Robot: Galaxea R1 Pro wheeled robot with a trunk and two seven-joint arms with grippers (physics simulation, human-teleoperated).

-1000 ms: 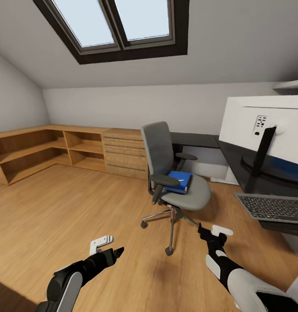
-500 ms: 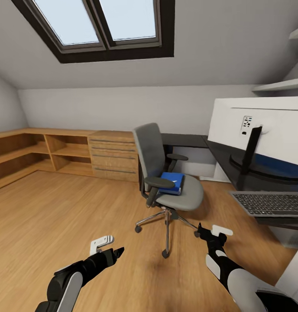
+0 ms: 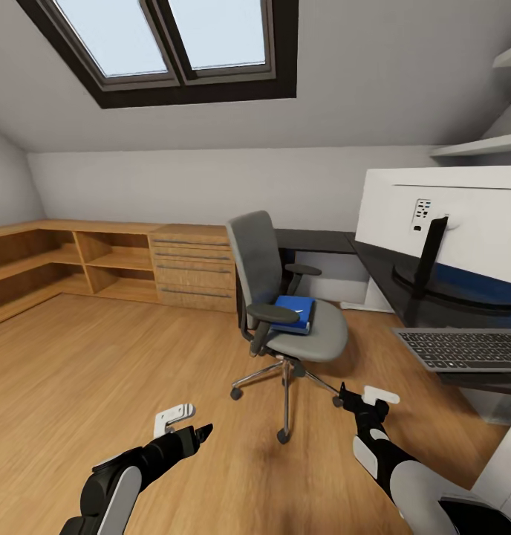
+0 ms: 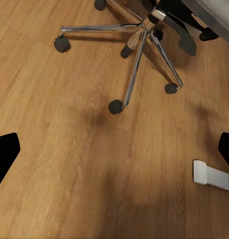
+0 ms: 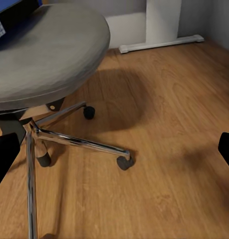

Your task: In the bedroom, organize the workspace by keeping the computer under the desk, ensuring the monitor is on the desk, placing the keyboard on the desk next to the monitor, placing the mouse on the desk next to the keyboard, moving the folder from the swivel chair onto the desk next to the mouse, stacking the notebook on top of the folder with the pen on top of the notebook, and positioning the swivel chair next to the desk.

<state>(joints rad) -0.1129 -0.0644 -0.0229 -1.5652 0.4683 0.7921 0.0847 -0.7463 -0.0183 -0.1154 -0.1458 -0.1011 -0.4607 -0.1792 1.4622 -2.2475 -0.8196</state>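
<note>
Looking at the head view, your camera swing has basically finished: a second ago the whole picture was sliding as the view panned right, and over the last half second it has barely budged, so you're now settled facing the swivel chair (image 3: 285,297). Nothing in the room itself has moved, it's all camera.

The folder (image 3: 295,312) sits on the chair seat, tucked just behind the near armrest, with what looks like something thin and white lying on top of it, too small to call. The monitor (image 3: 441,223) is already on the worktop (image 3: 374,264) with its white back toward you, and the keyboard (image 3: 463,349) lies in front of it with its near edge poking past the edge of the worktop, so I'd guess it wants a nudge later.

Your left gripper (image 3: 183,427) and right gripper (image 3: 359,401) both hang low over the wood floor (image 3: 99,357), the right one near the chair. Both have their fingers spread apart and hold nothing; the wrist views show the dark fingertips wide at the edges with the chrome chair base (image 4: 139,45) between them.

So my read: the lining up is done, and the folder pickup is next. You don't need to roll closer first, since your right arm looks near the seat.
</note>
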